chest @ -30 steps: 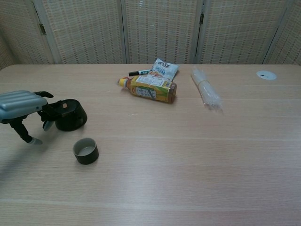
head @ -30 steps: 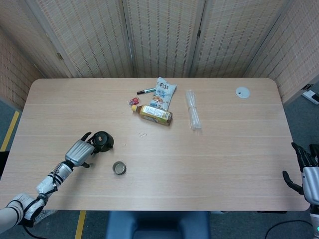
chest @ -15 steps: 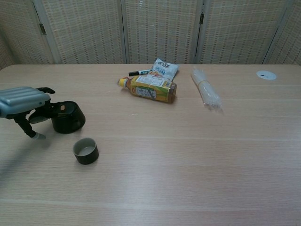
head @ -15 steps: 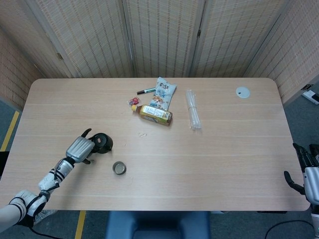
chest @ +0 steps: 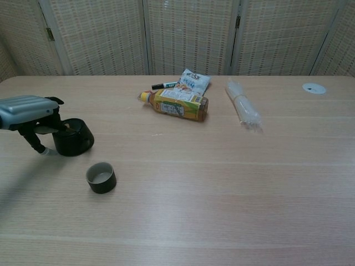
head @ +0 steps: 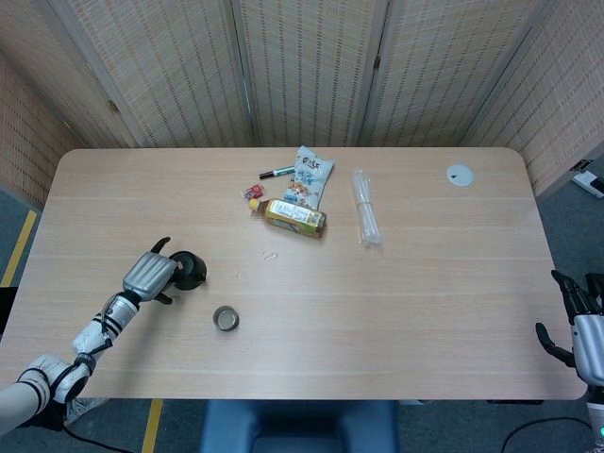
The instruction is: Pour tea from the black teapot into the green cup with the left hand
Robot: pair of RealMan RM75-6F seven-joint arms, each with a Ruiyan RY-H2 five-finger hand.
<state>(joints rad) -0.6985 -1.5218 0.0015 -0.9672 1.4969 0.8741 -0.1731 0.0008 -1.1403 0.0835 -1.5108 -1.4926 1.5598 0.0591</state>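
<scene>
Teapot [chest: 72, 138], squat, round and glossy black, sits on the pale wood-grain tabletop [head: 425, 283] near its left edge, at about 8 o'clock from the tabletop's middle. Left hand [head: 149, 276], silver-backed with dark fingers, wraps around the teapot from its 9 o'clock side, gripping it. Cup [chest: 101, 178], a short dark-green cylinder with a pale inside, stands upright at 5 o'clock from the teapot, apart from it. Right hand [head: 578, 326] hangs past the tabletop's right edge at 4 o'clock, holding nothing, fingers spread
</scene>
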